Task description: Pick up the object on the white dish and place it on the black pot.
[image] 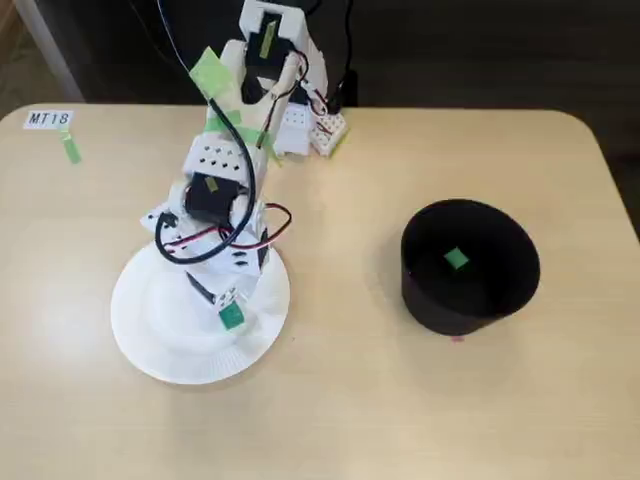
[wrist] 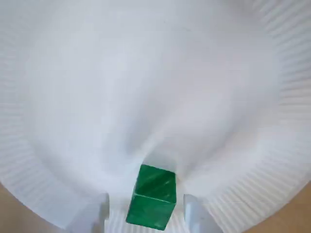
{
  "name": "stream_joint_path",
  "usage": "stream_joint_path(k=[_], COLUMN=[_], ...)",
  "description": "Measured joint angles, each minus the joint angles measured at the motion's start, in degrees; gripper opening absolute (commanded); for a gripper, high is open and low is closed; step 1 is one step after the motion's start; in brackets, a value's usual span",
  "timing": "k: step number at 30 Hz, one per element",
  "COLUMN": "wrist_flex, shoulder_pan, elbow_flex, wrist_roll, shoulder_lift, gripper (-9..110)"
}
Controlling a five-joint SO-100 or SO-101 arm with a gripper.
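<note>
Step in hand: the pick. The gripper (wrist: pixel 146 213) is down over the plate (image: pixel 150 340), its fingers (wrist: pixel 90 216) apart and standing either side of the cube (wrist: pixel 151 196). In the wrist view a gap shows on each side of the cube, so nothing is clamped yet.

Cube location: on the plate, toward the rim on the side nearest the pot (image: pixel 470 265) in the fixed view, sitting squarely between the fingertips.

Next move, as judged: close the fingers on the cube's two side faces, then lift straight up before swinging across to the pot. The cube is small, so an off-centre squeeze could tip it or push it along the plate.

Containers: the plate holds only the dark cube. The pot, well apart from the plate, already carries a paler green cube (image: pixel 456 259).
</note>
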Motion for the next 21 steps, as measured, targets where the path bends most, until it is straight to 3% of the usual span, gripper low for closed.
stream_joint_path(k=[5, 9, 21], wrist_flex=[0.3, 0.6, 2.5], shoulder_pan=[-0.3, -0.4, -0.2], elbow_flex=[-1.5, -2.9, -7.7], wrist_roll=[0.0, 1.0, 0.2], shoulder_lift=[-2.3, -4.0, -2.8], gripper=[13, 0, 0])
